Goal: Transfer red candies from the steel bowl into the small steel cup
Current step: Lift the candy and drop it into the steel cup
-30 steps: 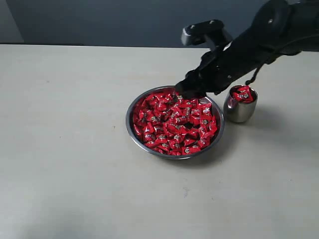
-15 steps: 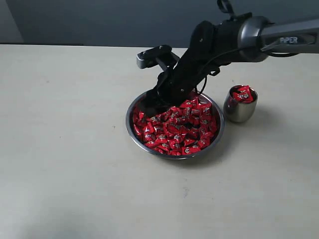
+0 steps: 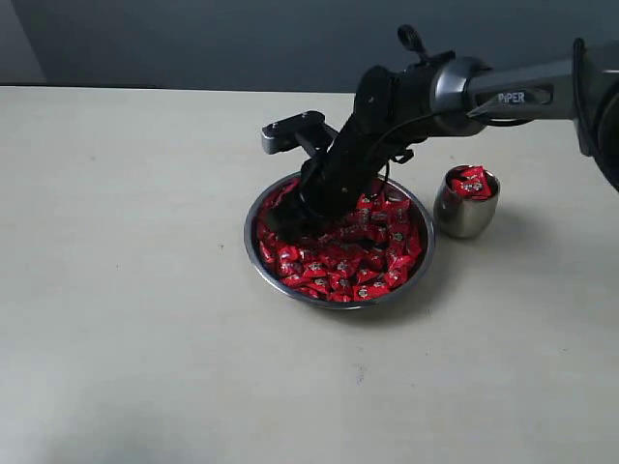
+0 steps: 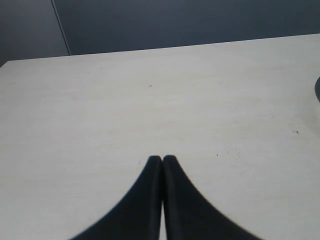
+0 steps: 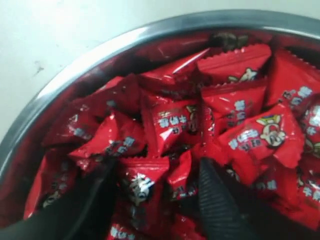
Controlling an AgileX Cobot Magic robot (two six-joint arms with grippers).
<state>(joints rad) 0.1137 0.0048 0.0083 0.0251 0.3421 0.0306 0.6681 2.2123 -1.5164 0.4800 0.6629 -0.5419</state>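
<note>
Where right tool (image 5: 156, 166) gapes, red candies (image 5: 170, 125) lie between

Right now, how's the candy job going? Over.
Right pincer open, among red candies in steel bowl. Left pincer shut. Small steel cup holds some, nothing blocking.

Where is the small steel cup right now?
In the exterior view, the small steel cup stands on the table just right of the steel bowl, with red candies showing at its top.

Red candies (image 3: 353, 256) heaped in steel bowl (image 3: 249, 242); few more top small steel cup (image 3: 462, 218) just beside.
</note>
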